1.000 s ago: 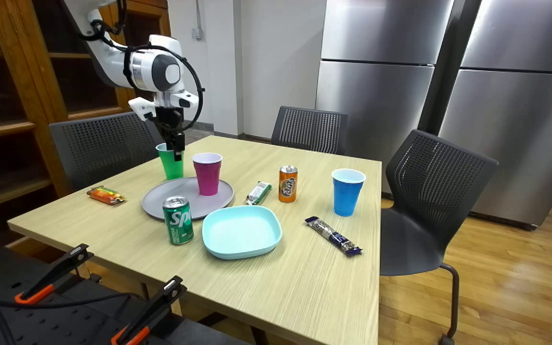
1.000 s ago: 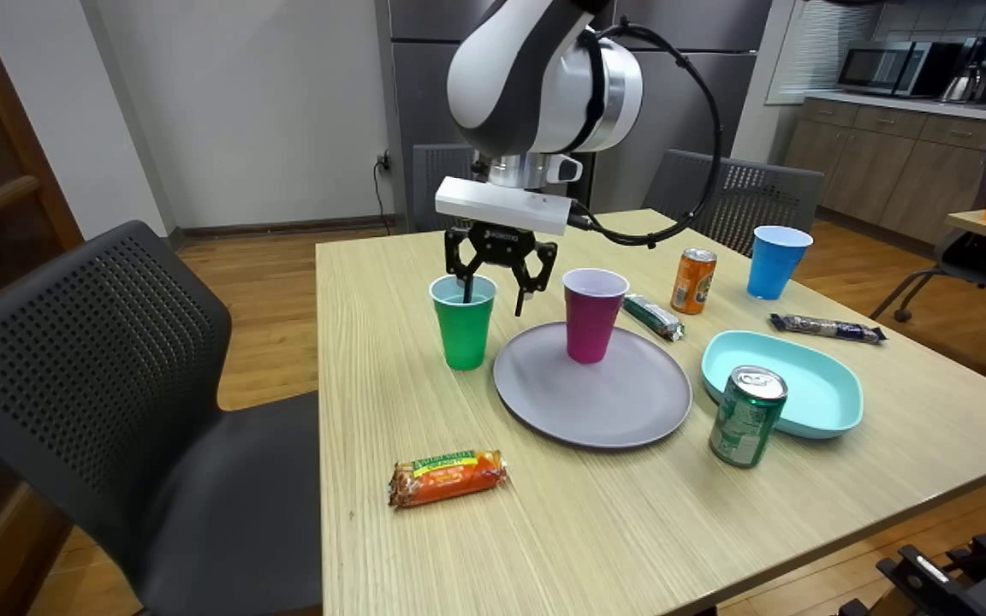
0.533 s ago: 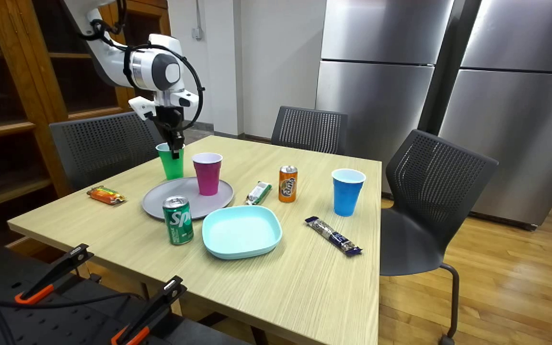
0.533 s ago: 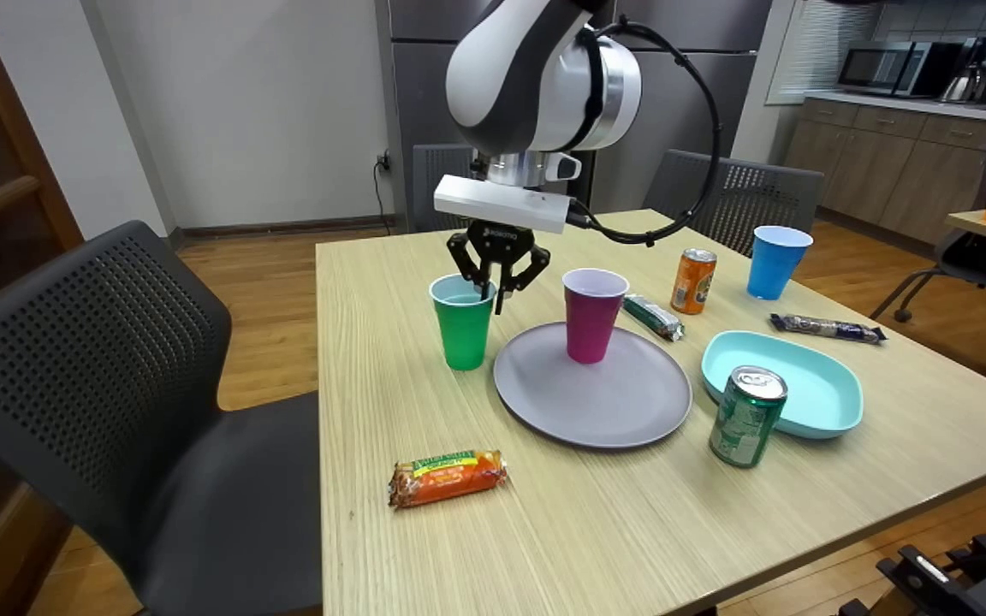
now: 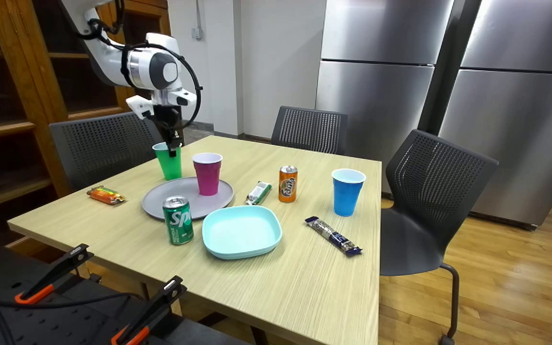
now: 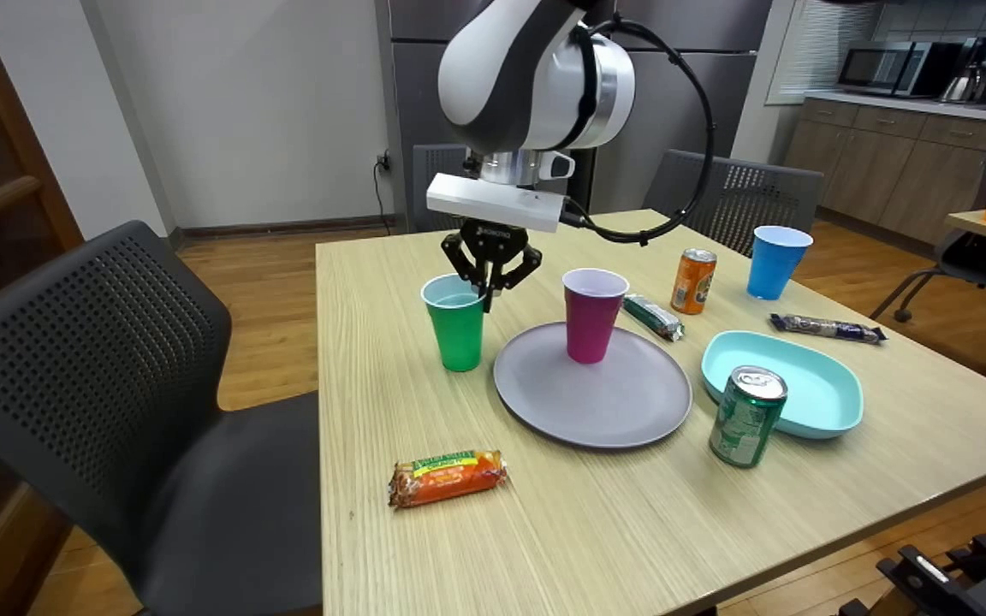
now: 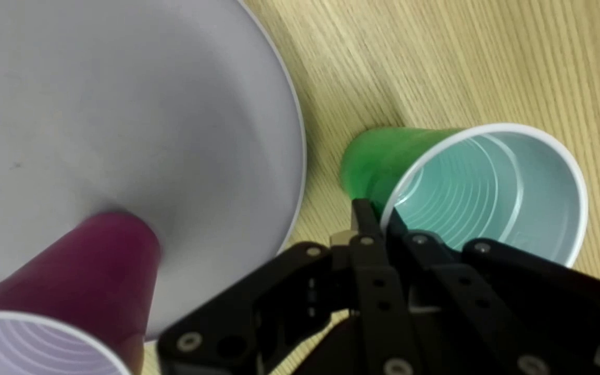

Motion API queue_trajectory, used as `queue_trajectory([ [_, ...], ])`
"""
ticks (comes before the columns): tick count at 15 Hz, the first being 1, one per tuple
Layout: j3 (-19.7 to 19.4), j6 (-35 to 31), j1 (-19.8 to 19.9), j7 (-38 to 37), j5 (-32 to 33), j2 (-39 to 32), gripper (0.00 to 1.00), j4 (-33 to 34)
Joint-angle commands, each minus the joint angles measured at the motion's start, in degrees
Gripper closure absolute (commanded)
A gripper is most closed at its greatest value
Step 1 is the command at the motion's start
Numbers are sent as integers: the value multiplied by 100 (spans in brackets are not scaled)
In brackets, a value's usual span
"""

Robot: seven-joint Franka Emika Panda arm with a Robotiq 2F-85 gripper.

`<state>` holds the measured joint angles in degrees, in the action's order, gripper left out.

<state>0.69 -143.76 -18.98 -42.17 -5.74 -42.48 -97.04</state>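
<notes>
A green cup (image 6: 456,338) stands on the table in both exterior views, its top leaning slightly. My gripper (image 7: 380,213) is shut on the near wall of this cup (image 7: 487,182) at its white rim, one finger inside and the other outside. From an exterior view the gripper (image 5: 173,151) points down, with its fingertips at the cup's rim. Right beside it a grey plate (image 6: 544,402) carries a magenta cup (image 6: 593,321), which fills the lower left of the wrist view. Whether the green cup's base touches the table all round cannot be told.
A green can (image 6: 748,417) is beside a turquoise dish (image 5: 241,232). An orange can (image 5: 287,184), a blue cup (image 5: 346,192) and a dark-wrapped bar (image 5: 333,235) lie farther off. A green-and-white bar (image 6: 654,316) is near the plate; an orange-wrapped bar (image 6: 448,478) lies before it.
The fingers have closed from wide apart onto the green cup's wall. The gripper and the cup's top have shifted slightly left in both exterior views, tilting the cup a little.
</notes>
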Motion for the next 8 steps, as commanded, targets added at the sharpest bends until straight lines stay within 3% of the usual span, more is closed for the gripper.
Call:
queue_trajectory([
  [1,58,-38,-21,36,-18,48,99,41],
  [8,170,-109,115,243,-103,568,99,-409],
])
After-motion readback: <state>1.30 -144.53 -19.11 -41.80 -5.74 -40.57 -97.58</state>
